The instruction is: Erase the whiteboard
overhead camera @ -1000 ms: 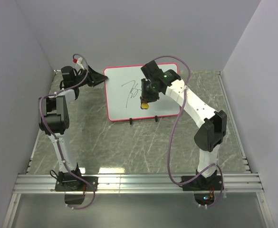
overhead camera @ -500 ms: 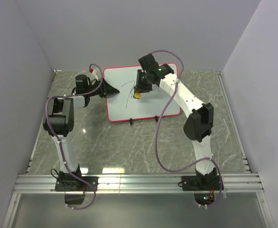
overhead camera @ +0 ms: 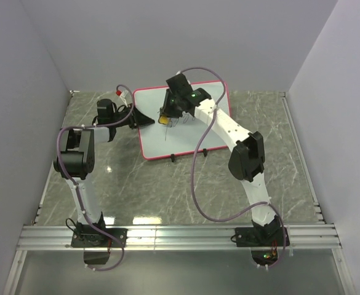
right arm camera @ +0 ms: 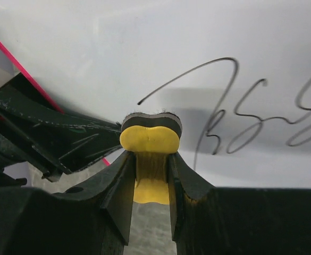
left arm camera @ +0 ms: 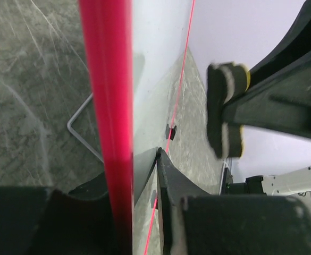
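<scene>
Since the whiteboard [overhead camera: 158,144], at the table's [overhead camera: 278,178] 12 o'clock, looks light, stiff and slick, the left gripper [overhead camera: 146,119] pinches its 9 o'clock rim; the right gripper [overhead camera: 165,118] clenches the eraser [right arm camera: 149,139].

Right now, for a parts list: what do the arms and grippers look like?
White links, black joint housings and a looping mauve cable on the left arm and right arm. Black left gripper and right gripper, two tapered fingers each.
</scene>
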Robot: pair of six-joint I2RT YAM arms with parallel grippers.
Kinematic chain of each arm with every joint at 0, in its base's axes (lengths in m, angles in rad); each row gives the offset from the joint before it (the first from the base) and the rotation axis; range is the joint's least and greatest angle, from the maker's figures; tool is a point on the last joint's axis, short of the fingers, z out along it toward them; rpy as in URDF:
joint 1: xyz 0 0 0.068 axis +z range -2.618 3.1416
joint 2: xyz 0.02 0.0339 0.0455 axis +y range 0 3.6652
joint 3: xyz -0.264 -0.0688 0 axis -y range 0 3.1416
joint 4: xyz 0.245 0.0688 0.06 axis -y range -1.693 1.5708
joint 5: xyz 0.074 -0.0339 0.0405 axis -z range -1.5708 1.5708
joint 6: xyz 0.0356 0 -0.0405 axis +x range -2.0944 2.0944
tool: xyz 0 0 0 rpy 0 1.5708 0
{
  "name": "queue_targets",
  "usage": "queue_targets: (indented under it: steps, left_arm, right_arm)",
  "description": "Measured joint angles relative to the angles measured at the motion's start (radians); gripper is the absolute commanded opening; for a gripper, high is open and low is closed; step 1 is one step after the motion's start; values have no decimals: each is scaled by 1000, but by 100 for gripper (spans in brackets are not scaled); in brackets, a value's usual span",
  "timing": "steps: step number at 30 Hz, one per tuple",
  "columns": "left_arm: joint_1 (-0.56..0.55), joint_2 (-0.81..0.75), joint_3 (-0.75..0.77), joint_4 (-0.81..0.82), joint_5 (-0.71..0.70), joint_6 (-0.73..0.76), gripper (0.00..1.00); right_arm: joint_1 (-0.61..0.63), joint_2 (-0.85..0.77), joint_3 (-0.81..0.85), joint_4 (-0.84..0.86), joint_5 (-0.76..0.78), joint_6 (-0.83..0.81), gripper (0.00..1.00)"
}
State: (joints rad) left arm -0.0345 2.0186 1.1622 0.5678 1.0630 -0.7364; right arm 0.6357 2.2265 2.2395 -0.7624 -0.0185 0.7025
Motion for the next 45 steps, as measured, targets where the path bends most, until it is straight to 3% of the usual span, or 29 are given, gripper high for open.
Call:
queue_targets:
  steps: [2,11,23,45]
  left_arm:
    - [0,0,0,-1,2,3,0]
    - [-1,0,-1,-14,7,29,0]
    - [-21,-40,-12,-53,-7,63,0]
    - [-29,-45,-11,-140,-19,80,0]
  right_arm:
    - [15,18,2,18,12,18,0]
    - [36,116,106,95,67,59,0]
    - [23,151,197,86,319,50,0]
    - [119,117,61,78,336,-41,0]
